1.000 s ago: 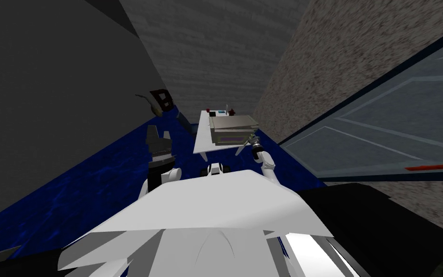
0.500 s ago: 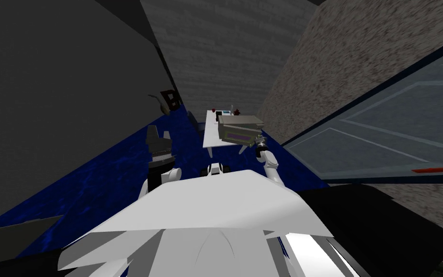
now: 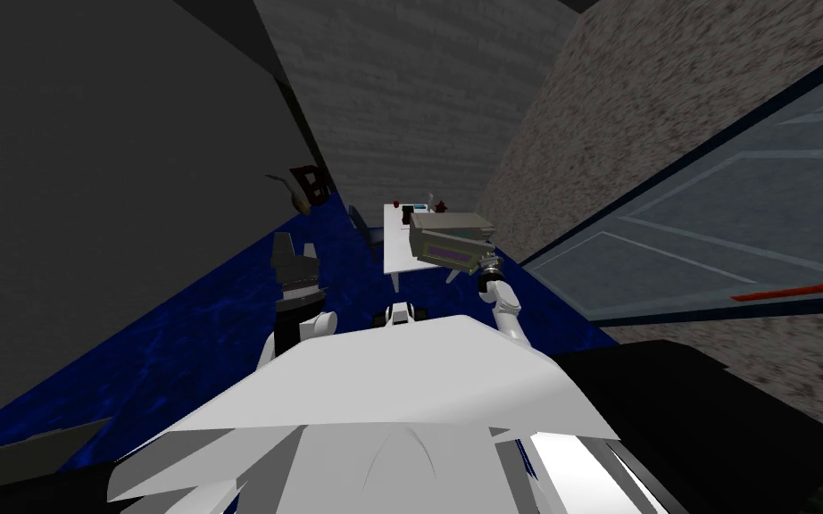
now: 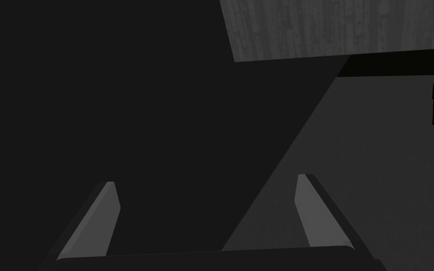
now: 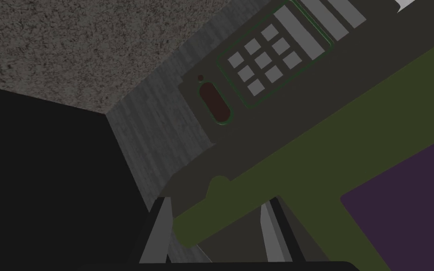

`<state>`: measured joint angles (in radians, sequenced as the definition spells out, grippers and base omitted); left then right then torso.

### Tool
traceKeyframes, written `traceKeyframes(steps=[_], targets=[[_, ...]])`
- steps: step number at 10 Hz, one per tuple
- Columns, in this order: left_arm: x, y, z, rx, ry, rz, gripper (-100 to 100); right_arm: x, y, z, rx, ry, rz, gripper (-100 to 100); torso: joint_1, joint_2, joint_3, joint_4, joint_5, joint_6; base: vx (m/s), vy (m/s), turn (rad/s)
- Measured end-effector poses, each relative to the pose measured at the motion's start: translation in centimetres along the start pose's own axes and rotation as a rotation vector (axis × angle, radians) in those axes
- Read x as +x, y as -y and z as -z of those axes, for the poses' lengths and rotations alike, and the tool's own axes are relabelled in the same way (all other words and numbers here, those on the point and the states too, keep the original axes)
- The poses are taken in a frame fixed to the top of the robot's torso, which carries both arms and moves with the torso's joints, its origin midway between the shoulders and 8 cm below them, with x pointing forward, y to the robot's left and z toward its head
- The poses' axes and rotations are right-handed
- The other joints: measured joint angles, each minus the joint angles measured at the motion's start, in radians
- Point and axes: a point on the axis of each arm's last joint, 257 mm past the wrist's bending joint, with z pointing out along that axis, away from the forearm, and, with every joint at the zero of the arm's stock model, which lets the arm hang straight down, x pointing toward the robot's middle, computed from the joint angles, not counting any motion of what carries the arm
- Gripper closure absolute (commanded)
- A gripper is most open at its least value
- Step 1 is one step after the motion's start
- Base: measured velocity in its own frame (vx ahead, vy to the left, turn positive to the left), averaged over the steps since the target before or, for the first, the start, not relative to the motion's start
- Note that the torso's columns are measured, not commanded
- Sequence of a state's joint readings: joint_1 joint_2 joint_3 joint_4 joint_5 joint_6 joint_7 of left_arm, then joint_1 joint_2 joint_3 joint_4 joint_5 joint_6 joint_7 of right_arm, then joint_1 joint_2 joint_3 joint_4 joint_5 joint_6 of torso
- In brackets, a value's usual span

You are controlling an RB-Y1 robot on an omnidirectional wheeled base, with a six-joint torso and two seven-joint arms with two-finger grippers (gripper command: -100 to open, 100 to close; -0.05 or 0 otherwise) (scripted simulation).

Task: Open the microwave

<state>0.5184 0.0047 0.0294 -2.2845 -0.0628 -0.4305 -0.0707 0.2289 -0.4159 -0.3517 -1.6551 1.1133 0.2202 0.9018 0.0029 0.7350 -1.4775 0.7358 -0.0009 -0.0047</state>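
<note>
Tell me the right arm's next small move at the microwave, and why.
Probably draw the right gripper back in a short arc, away from the keypad panel. Its fingers are closed on the edge of the microwave's olive door, right beside that panel, so pulling should swing it further open.

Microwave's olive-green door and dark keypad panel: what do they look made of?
Olive-green microwave door: flat matte colour, no grain or shine; painted metal or plastic, can't tell. Dark grey keypad panel: matte, likely plastic, flat light grey buttons.

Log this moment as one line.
right gripper: shut on microwave door corner | left gripper: open, empty
</note>
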Motion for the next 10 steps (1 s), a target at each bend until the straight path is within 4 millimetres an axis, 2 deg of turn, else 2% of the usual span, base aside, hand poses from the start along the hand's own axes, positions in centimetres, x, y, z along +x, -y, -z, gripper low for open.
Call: traceKeyframes(steps=[5, 7, 8, 10], targets=[[0.0, 0.0, 0.0, 0.0, 0.0, 0.0, 0, 4.1, 2.9, 1.0, 0.085, -0.116, 0.006, 100, -0.003, -0.003, -0.002, -0.002, -0.003, -0.001, -0.002, 0.243, -0.108], [0.0, 0.0, 0.0, 0.0, 0.0, 0.0, 0, 5.3, 3.6, 1.2, 0.105, -0.146, 0.007, 100, -0.01, -0.002, -0.002, 0.0, -0.002, 0.0, 0.027, 0.128, -0.079], [0.0, 0.0, 0.0, 0.0, 0.0, 0.0, 0, 5.7, 4.2, 1.6, 0.125, -0.163, 0.005, 100, -0.003, -0.004, -0.002, -0.001, -0.002, 0.004, 0.063, 0.2, -0.121], [0.0, 0.0, 0.0, 0.0, 0.0, 0.0, 0, 7.2, 5.3, 2.0, 0.157, -0.204, 0.007, 100, -0.001, -0.001, -0.001, 0.0, -0.001, 0.0, 0.041, 0.199, -0.087]])
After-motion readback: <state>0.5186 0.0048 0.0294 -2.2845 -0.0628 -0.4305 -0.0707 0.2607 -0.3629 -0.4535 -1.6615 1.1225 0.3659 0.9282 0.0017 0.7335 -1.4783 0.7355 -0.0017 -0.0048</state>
